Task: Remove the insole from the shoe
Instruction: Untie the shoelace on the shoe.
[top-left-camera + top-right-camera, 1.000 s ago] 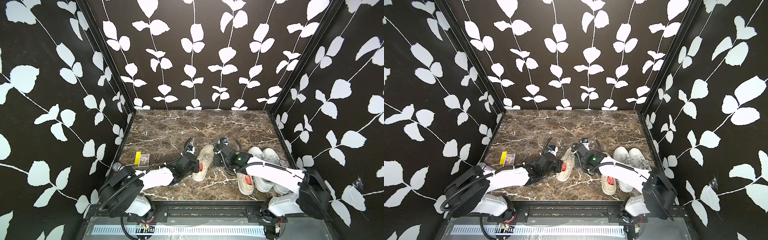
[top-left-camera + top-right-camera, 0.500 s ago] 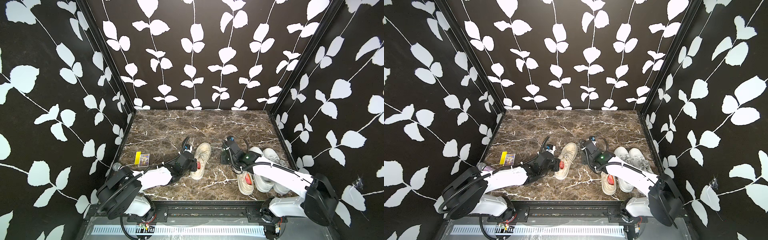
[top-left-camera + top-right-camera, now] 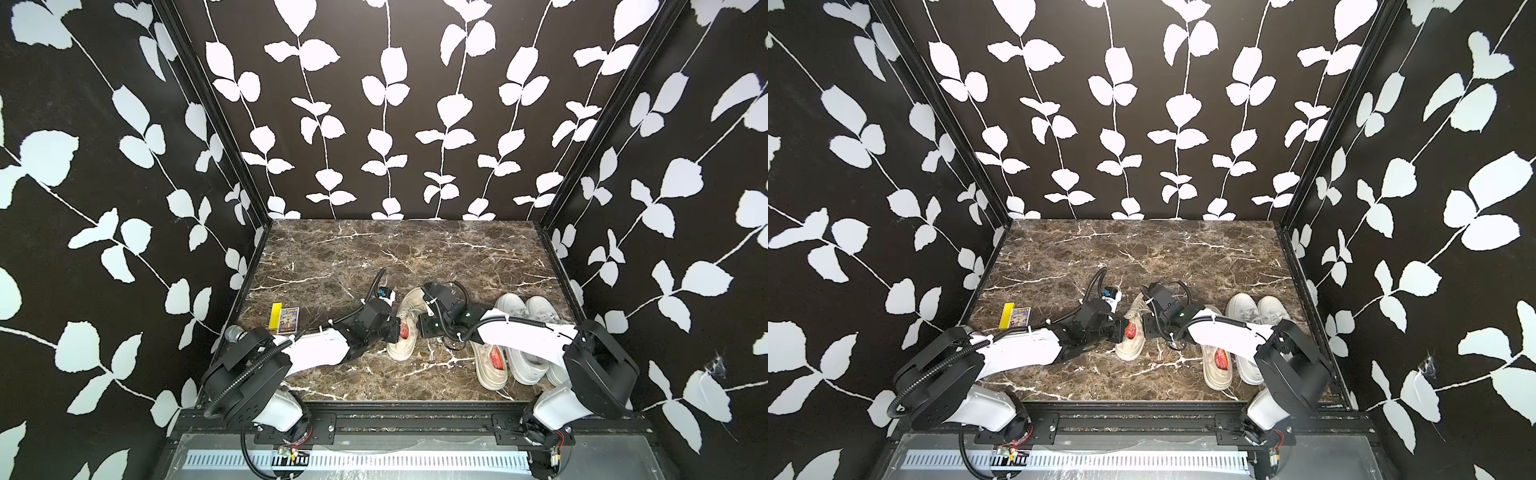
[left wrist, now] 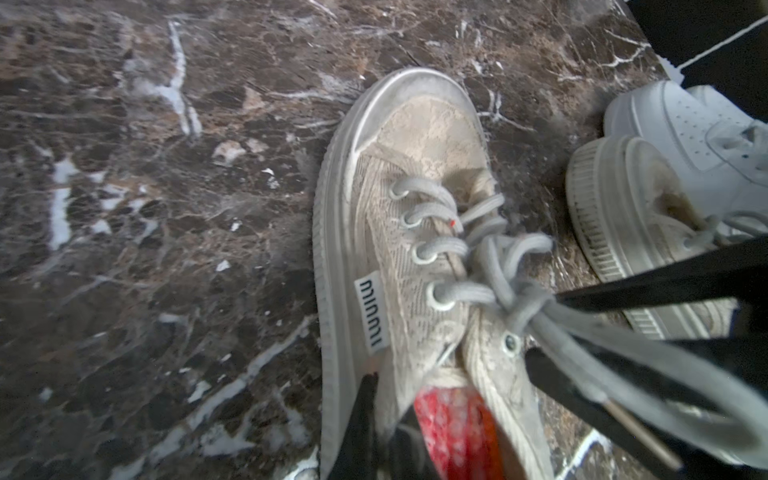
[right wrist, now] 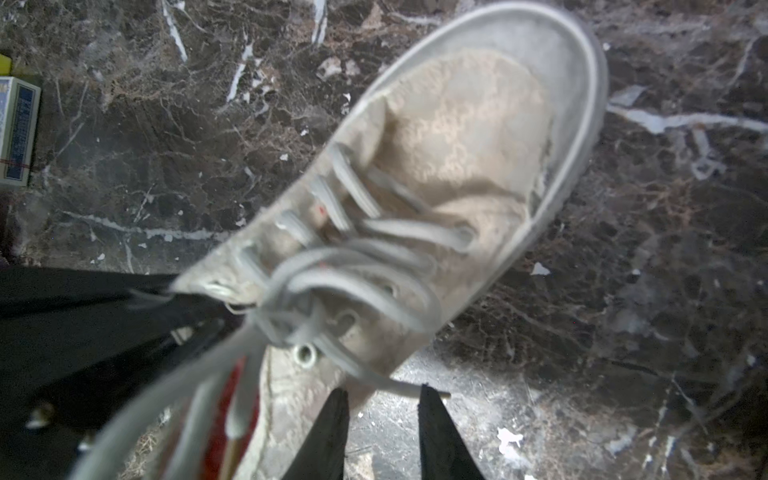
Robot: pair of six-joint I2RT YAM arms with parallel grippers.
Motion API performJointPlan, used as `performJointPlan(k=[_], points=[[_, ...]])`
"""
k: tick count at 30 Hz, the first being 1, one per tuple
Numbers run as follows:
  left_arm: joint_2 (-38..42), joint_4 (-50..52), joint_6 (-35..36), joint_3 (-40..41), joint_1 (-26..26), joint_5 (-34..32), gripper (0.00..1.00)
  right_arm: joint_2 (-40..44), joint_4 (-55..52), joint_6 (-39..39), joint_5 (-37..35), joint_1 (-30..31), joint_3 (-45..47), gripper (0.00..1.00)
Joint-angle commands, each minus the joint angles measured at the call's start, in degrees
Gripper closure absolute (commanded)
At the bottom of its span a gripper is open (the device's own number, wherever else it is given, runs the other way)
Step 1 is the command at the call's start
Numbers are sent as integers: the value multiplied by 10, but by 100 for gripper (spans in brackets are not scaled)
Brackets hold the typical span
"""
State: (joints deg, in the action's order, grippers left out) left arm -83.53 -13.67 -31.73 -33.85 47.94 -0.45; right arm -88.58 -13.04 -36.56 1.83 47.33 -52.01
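1. Shows a low beige shoe [image 3: 409, 307] in lace-patterned fabric on the brown, white-veined marble tabletop [image 3: 374, 257]; carries a thick ribbed off-white rubber sole, a smooth rounded toe cap, flat grey laces [image 4: 498, 291] in a loose knot, and a small white side tag.
2. Keeps a red, textured insole [image 3: 404, 331] inside; shows it only through the heel opening.
3. Stands upright on its sole near the middle of the front edge; runs front to back along its long axis, toe toward the back edge and angled slightly to the right edge.
4. Has the left gripper [image 4: 384, 409] closed on the shoe's collar wall at its left side; sets one of the black fingers [image 4: 359, 415] outside the wall, the other inside beside the insole.
5. Has the right gripper [image 5: 382, 401] partly open just beside the shoe's right side; grips nothing; frames bare marble and a lace tip between tapered black fingertips [image 5: 436, 432].
6. Places a second beige shoe [image 3: 490, 374] and a pair of white sneakers [image 3: 523, 307] toward the front right corner; places a yellow-and-blue box [image 3: 289, 320] near the left edge.
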Motion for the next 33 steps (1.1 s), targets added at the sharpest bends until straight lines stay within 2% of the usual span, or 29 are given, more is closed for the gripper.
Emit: performJointPlan(k=[1,6,11,16,20,33], points=[[-7,-19,16,-19,-1,32,100,-12,12,9,-18,2,-18,71],[-10,-24,19,-15,-1,39,100,-25,3,11,-30,3,-29,77],[-7,-21,20,-13,0,35,100,-27,-14,9,-54,3,-37,91],[-1,26,8,-18,-2,-36,100,-5,-39,-5,-103,2,-28,100],[5,53,-2,-15,-8,-82,100,29,-77,-28,-159,-1,-14,100],[13,58,-9,-9,-10,-92,100,108,-96,-68,-196,-22,16,100]])
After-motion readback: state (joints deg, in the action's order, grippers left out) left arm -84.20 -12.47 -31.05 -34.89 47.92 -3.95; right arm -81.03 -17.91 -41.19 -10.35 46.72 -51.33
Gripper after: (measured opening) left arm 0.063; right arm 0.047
